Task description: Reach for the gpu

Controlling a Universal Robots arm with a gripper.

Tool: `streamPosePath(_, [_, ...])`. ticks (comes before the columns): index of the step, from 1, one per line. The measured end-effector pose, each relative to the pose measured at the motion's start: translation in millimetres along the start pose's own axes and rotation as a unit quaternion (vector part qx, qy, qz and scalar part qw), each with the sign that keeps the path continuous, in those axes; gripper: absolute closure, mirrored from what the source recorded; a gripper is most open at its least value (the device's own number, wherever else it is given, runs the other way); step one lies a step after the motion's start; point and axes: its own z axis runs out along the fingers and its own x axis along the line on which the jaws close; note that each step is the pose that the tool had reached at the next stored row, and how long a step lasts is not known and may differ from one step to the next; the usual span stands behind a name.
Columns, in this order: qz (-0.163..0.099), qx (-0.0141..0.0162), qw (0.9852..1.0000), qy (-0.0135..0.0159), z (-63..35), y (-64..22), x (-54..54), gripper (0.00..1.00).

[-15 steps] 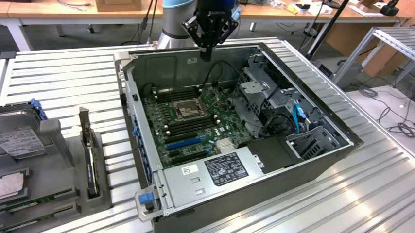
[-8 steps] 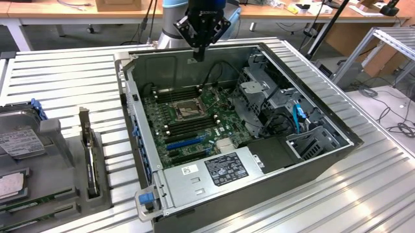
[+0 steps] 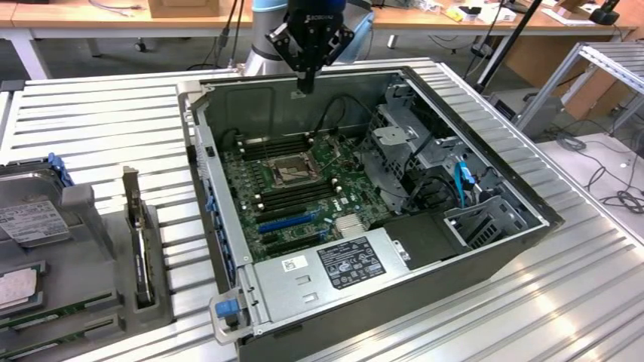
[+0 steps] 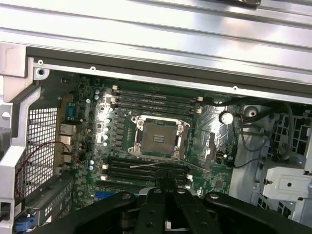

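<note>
My gripper (image 3: 305, 84) hangs shut with nothing in it over the far end of the open computer case (image 3: 523, 207). In the wrist view its black fingers (image 4: 155, 204) meet above the motherboard (image 4: 214, 183), just past the bare processor socket (image 4: 158, 136). The motherboard (image 3: 246, 177) carries no card, and its blue expansion slot (image 3: 285, 223) stands free. What looks like the gpu (image 3: 138, 241), a thin dark card, stands on edge in a grey holder (image 3: 96, 249) at the exterior view's left. It is outside the case and well away from the gripper.
A hard drive (image 3: 26, 219) and other boards lie in the grey holder. Inside the case are a power supply (image 3: 332, 264), a drive cage (image 3: 403, 143) and black and blue cables (image 3: 461, 181). The case rests on a ribbed metal table (image 3: 101, 121). Desks stand behind.
</note>
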Motion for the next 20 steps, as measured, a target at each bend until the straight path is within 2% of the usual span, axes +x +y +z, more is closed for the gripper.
streamPosePath(5, [0.0,-0.0005,1.0,-0.0004,-12.0,-0.6,-1.0,0.89])
streamPosePath(8, [0.001,-0.0017,1.0,-0.0023,-16.7,-0.9,-1.2,0.89])
streamPosePath(9, [0.001,-0.002,1.0,-0.0033,-19.2,-0.9,-1.2,0.89])
streamPosePath(11, [0.002,-0.002,1.0,-0.0083,-23.1,-1.1,-1.2,0.89])
streamPosePath(14, [0.004,-0.0022,0.9999,-0.0139,-27.9,-1.3,-1.3,0.89])
streamPosePath(16, [0.007,-0.0028,0.9998,-0.0166,-29.5,-1.2,-1.3,0.89])
streamPosePath(18, [0.021,-0.0023,0.9996,-0.0168,-29.5,-1.0,-0.6,0.89])
streamPosePath(20, [0.023,-0.0023,0.9996,-0.0162,-29.5,-0.8,1.2,0.89])
